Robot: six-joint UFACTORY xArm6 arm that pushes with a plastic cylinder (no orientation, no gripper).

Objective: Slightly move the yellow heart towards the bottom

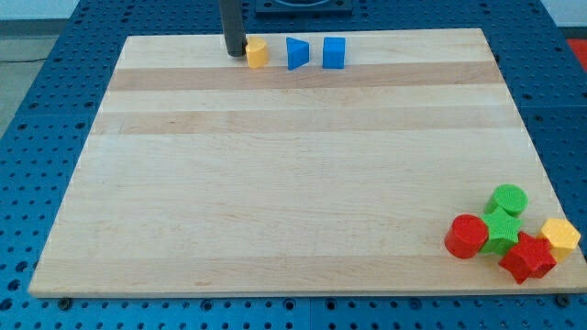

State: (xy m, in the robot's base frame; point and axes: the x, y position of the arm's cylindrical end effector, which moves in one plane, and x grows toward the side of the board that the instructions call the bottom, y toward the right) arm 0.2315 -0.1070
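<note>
The yellow heart (257,52) sits near the top edge of the wooden board (293,165), left of centre. My tip (235,53) stands just to the heart's left, close to it or touching it; I cannot tell which. A blue triangular block (296,53) and a blue cube-like block (334,53) stand in a row to the heart's right.
A cluster sits at the board's bottom right corner: a green cylinder (508,199), a green star (501,229), a red cylinder (467,236), a red star (527,258) and a yellow block (560,236). A blue perforated table (37,137) surrounds the board.
</note>
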